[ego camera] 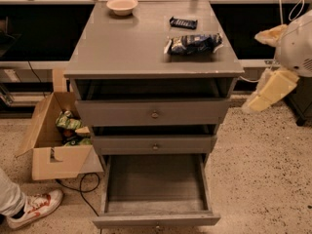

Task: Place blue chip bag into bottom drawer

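Blue chip bag [193, 43] lies atop cabinet [126, 45], apart from gripper [253, 71] alongside.

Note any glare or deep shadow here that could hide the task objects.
Camera view: soft sheen on the cabinet top beside the blue chip bag; open bottom drawer dim but readable; shadow in the gap under the top; gripper at right edge looks washed out.

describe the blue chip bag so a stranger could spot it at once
On top of the grey drawer cabinet, right of centre and left of the end effector hanging beside the cabinet, lies the blue chip bag. It is crinkled dark blue foil, bulkier than the flat black bar behind it and nothing like the pale bowl at the back left.
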You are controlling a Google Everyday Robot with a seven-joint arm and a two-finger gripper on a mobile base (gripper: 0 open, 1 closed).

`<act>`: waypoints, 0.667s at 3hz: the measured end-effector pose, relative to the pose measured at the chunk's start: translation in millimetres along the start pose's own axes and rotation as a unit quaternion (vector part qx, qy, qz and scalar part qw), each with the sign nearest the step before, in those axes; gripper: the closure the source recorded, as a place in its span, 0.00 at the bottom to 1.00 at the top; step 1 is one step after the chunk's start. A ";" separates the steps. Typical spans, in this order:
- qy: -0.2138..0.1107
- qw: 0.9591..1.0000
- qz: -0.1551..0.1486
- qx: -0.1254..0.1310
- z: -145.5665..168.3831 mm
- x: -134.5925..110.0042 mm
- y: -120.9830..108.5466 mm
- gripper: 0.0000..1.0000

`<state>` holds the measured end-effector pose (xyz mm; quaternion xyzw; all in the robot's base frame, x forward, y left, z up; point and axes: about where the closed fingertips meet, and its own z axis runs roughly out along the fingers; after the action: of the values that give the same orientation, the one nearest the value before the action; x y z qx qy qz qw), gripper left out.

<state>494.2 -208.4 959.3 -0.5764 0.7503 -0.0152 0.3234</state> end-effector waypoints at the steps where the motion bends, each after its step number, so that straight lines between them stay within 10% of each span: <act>1: -0.038 0.999 0.012 0.015 47.8 6.8 -25.5 0.00; 2: -0.081 0.996 0.016 0.044 82.1 3.8 -63.0 0.00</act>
<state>588.8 -204.0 917.5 -0.5486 0.7296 0.0040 0.4084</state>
